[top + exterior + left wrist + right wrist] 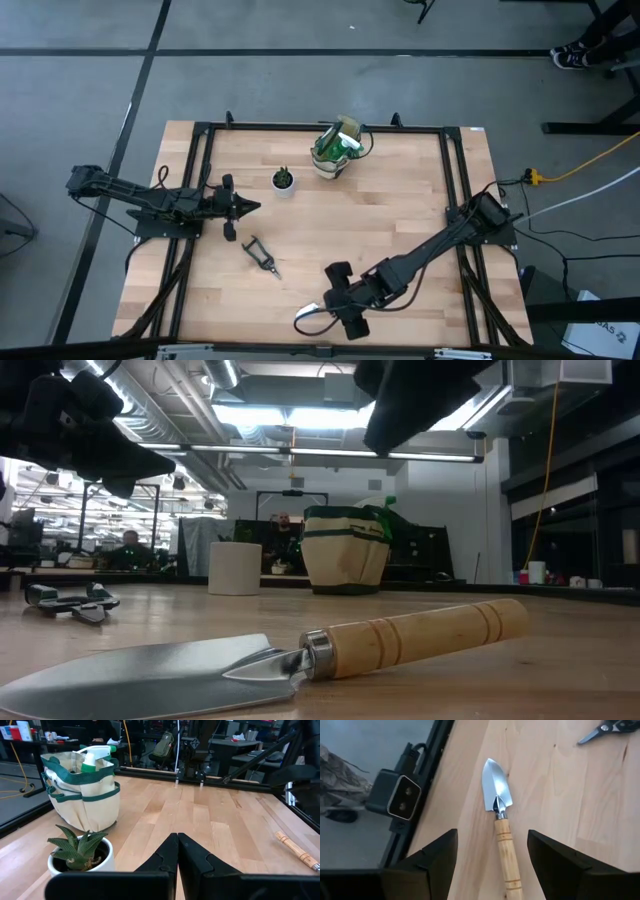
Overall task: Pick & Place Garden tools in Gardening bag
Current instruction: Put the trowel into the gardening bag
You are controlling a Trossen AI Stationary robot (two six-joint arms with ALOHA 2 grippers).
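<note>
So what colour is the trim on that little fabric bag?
Dark green, on the soft beige fabric bag; the left wrist view shows it best.

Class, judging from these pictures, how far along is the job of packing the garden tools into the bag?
Done: the spray bottle stands in the bag. In hand: the open right gripper hovers over the trowel. Left: trowel and shears lie on the table; the left gripper waits shut.

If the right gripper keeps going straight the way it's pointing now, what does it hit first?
Most likely the trowel. The right gripper is open and hangs over it, with the wooden handle lying between the fingers in its wrist view. How much height remains above the table is unclear.
</note>
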